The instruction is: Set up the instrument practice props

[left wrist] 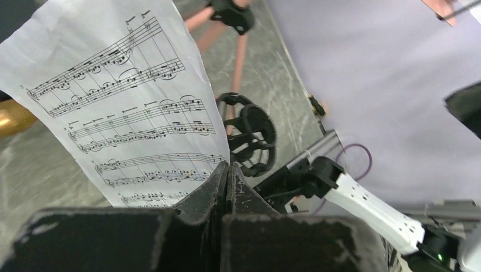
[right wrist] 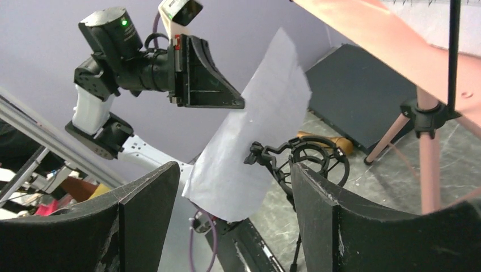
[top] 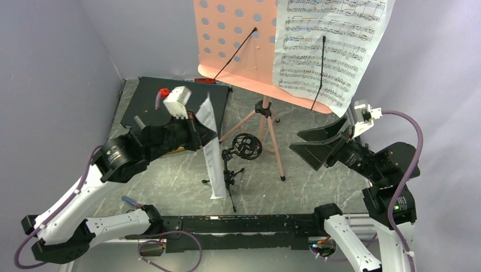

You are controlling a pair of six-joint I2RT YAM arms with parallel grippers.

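Top external: a page [top: 211, 148] is gripped by the left pincer [top: 199, 133] below the music stand [top: 232, 39]; the right pincer [top: 297, 141] is spread open. The page should be seated squarely on the stand's bare half.

The black two-finger left gripper [top: 198, 133] is held at 9 o'clock in the top view and pointed toward 3 o'clock. Its fingers are pressed together on a white sheet-music page [top: 215, 170]. The black two-finger right gripper [top: 295, 140] is held at 3 o'clock and pointed toward 9 o'clock, with its jaws spread wide.
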